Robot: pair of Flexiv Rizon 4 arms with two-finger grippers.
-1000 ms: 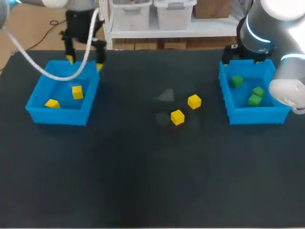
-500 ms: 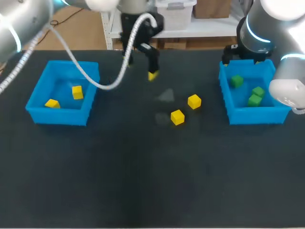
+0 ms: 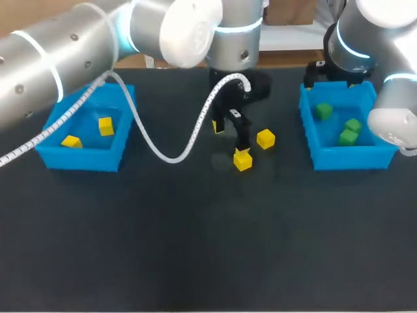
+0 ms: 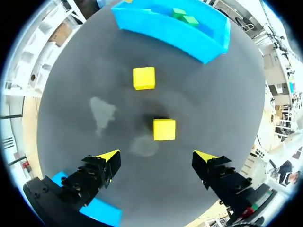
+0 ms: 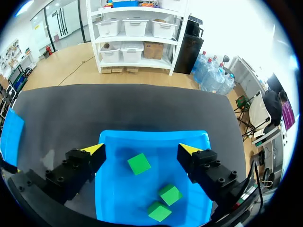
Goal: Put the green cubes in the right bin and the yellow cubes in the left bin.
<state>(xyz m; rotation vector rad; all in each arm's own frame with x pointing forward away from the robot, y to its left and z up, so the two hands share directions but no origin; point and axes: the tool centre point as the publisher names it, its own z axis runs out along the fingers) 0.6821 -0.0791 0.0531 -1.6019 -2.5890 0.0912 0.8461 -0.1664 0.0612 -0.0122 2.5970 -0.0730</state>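
Two yellow cubes lie mid-table, one nearer (image 3: 242, 160) and one farther right (image 3: 265, 138). My left gripper (image 3: 229, 135) hangs open just above the nearer cube (image 4: 164, 129), which sits a little ahead of and between its fingertips, untouched; the other yellow cube (image 4: 144, 78) lies further ahead. The left bin (image 3: 78, 160) holds two yellow cubes (image 3: 105, 126) (image 3: 71, 141). The right bin (image 3: 352, 158) holds three green cubes (image 3: 324, 111) (image 3: 353, 125) (image 3: 348, 137). My right gripper (image 5: 142, 149) stands open and empty over the right bin's (image 5: 151, 135) far edge, above a green cube (image 5: 139, 164).
My left arm (image 3: 98, 39) stretches across the table from the left, its white cable (image 3: 163, 153) looping low above the table between the left bin and the cubes. The right bin's wall (image 4: 165, 30) stands beyond the farther yellow cube.
My left arm has swung from over the left bin to the middle of the table and come down over the nearer yellow cube, gripper open. The right arm has stayed still.
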